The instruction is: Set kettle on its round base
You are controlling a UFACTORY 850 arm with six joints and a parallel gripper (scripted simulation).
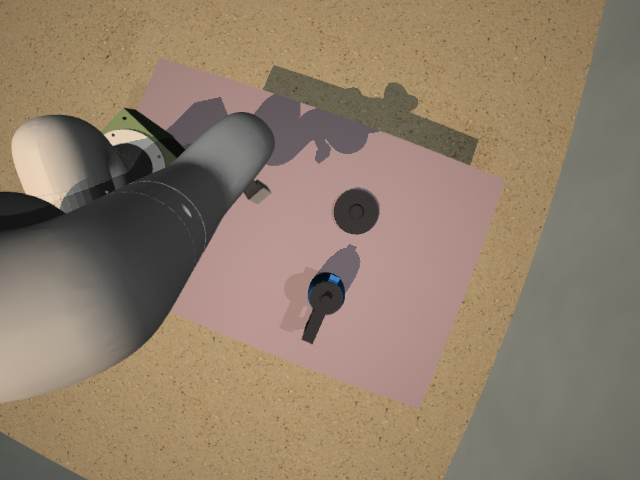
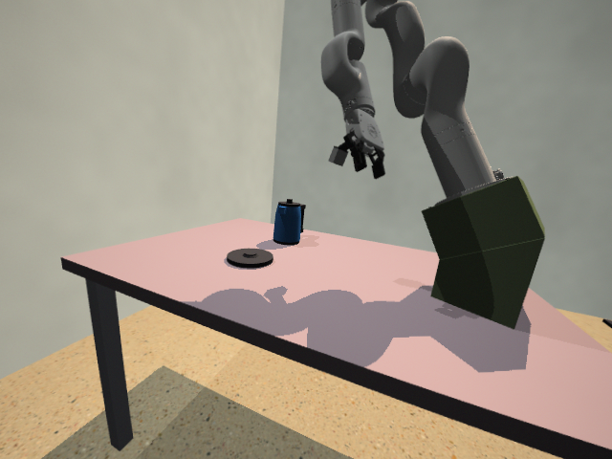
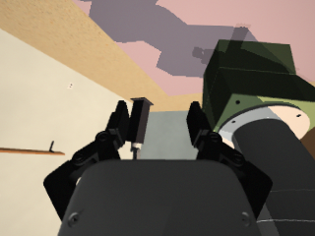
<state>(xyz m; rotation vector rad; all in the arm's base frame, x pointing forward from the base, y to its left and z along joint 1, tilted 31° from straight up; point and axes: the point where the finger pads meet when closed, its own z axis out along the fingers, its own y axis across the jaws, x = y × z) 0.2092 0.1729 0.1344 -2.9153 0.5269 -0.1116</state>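
Arm pose: the arm (image 2: 447,113) is rising from the green pedestal (image 2: 487,247), looping up out of the exterior view, then coming back down so the wrist is hanging high over the worktop (image 2: 163,256), between the pedestal and the kettle (image 2: 288,222).
End effector: the end effector (image 2: 367,165) is pointing down and slightly toward the pedestal, fingers standing wide apart and gripping nothing; it is well above the kettle and well apart from it.
Kettle: the blue kettle is standing upright on the worktop, beyond the pedestal, its dark handle (image 1: 314,325) sticking out on the side away from the base (image 1: 356,211).
Base: the round dark base is lying flat, stud up, near the kettle but not touching it; the kettle is not on it.
Hidden from above: in the top view the big grey arm links are covering the end effector completely; only a small grey box (image 1: 256,191) on the wrist is peeking out past the arm.
Wrist view: neither kettle nor base is showing here; the pedestal is filling the right side, and a thin dark upright piece (image 3: 139,120) beside the left-hand finger is hard to identify.
Cut off: the arm's upper loop is running out of the top of the exterior view.
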